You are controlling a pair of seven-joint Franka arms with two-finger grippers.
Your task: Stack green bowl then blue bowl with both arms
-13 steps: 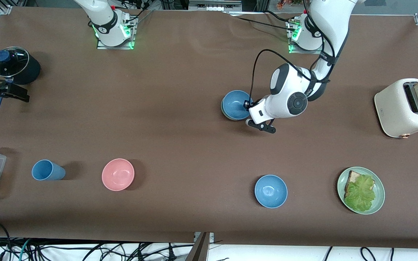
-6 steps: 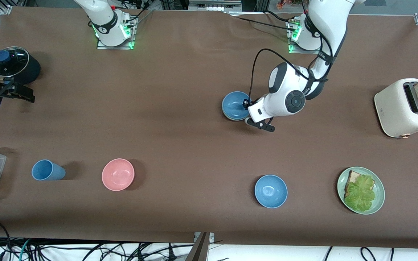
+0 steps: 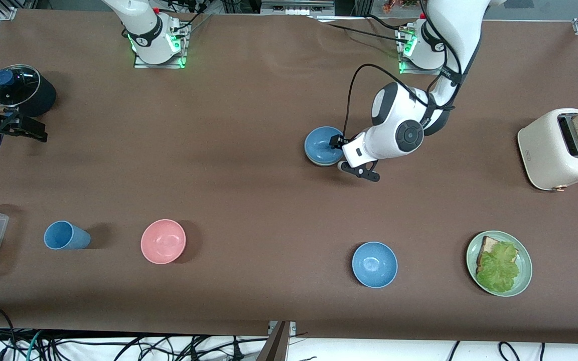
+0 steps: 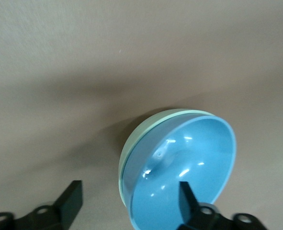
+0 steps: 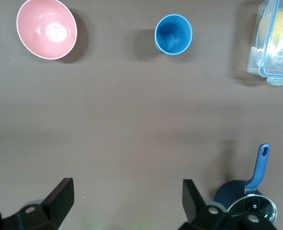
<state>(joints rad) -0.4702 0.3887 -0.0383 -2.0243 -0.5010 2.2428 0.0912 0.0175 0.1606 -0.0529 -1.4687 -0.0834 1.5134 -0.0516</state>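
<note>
Left gripper (image 4: 127, 201) is shown with jaws spread, straddling the blue bowl (image 4: 189, 167) rim; this bowl is nested in the green bowl (image 4: 136, 143) mid-surface. Right gripper (image 5: 124, 199), jaws open, is held over bare surface near the pot (image 5: 246, 201).

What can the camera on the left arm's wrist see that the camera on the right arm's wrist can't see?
Only the left wrist view shows the blue bowl sitting inside the green bowl, with the left gripper open around the stack's rim.

Only the right wrist view shows the pink bowl, the blue cup, a clear plastic box and a dark pot with a glass lid, under the open right gripper, which holds nothing.

Both show the brown table and two black fingers.
</note>
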